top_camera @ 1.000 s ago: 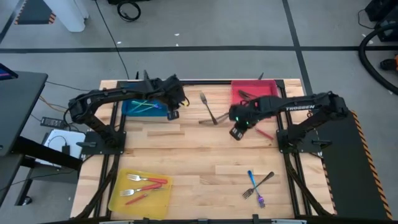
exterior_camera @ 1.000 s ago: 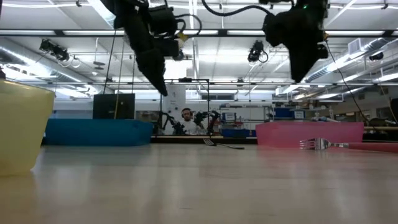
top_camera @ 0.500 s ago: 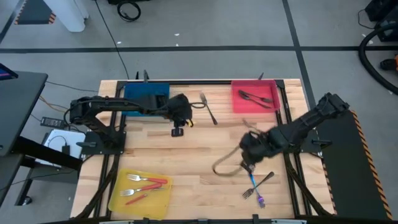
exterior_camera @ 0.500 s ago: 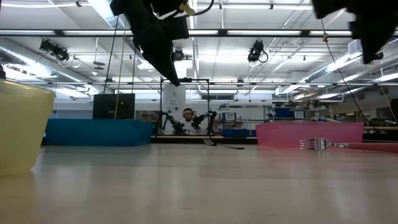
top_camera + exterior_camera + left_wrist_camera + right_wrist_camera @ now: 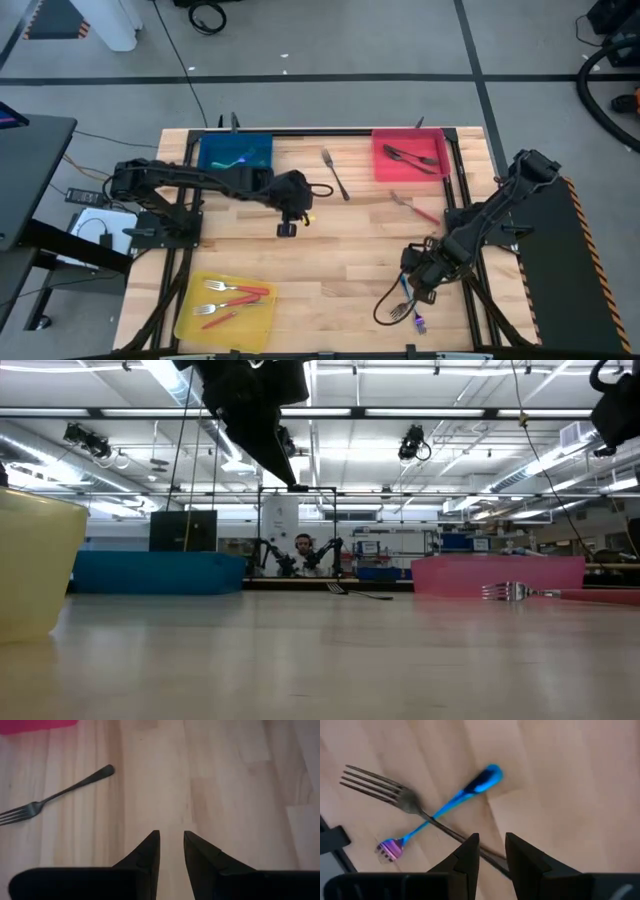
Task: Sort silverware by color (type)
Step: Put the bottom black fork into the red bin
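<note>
My right end effector point(image 5: 422, 285) hangs low over the near right part of the worktop point(image 5: 330, 250), fingers point(image 5: 470, 851) parted by a narrow gap and holding nothing. Directly ahead of it two forks lie crossed: a blue fork point(image 5: 440, 810) with purple tines under a dark fork point(image 5: 395, 795) whose handle runs between my fingertips. The worktop's near edge lies just beyond them, leaving little room that way.

My left end effector point(image 5: 288, 228) hovers over bare wood at mid-worktop, fingers point(image 5: 150, 851) likewise slightly apart and empty, with open boards on all sides. A lone dark fork point(image 5: 50, 797) lies ahead of it to one side.

Only the high view shows the sorted pieces: red-handled forks point(image 5: 232, 298) in the yellow tray point(image 5: 190, 315), teal pieces point(image 5: 235, 160) in the blue tray point(image 5: 215, 145), dark pieces point(image 5: 410, 157) in the red tray point(image 5: 382, 165), and a red-handled piece point(image 5: 415, 208) loose near the red tray.

The low view cuts both arms off at the top; it shows a silver fork head point(image 5: 510, 592) in front of the red tray, its handle running out of frame. A person sits far behind the worktop, too small to make out.
</note>
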Robot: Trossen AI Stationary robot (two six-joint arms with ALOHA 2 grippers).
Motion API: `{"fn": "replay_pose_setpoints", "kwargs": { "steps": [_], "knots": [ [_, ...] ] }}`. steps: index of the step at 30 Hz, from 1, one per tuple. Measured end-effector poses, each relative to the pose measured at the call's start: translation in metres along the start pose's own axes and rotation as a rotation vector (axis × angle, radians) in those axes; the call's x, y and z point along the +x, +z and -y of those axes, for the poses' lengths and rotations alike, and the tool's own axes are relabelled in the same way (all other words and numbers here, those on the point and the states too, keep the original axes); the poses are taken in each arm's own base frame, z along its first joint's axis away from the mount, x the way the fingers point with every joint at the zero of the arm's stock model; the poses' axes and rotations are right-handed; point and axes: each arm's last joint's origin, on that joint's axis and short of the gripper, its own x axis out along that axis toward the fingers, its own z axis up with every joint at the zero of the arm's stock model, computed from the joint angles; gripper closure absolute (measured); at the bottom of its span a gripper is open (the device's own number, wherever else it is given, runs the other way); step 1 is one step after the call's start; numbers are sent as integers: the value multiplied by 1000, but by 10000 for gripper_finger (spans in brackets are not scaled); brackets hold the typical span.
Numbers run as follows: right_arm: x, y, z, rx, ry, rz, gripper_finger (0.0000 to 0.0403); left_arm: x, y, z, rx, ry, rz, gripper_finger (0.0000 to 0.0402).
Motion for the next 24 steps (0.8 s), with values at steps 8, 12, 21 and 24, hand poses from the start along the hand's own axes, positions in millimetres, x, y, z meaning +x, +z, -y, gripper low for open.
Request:
{"fn": "replay_pose_setpoints", "kwargs": {
  "steps": [8,12,21,24],
  "knots": [
    [12,-4,-15,-19,188,73,301,0,1,9,-8,-16,2,315],
    [11,-8,-20,-39,204,127,303,0,1,10,-28,-19,2,315],
    [13,-22,-19,-110,120,173,304,0,3,10,-56,-17,24,315],
    [18,-26,-19,-129,116,197,305,0,6,9,-56,-14,53,315]
  ]
}}
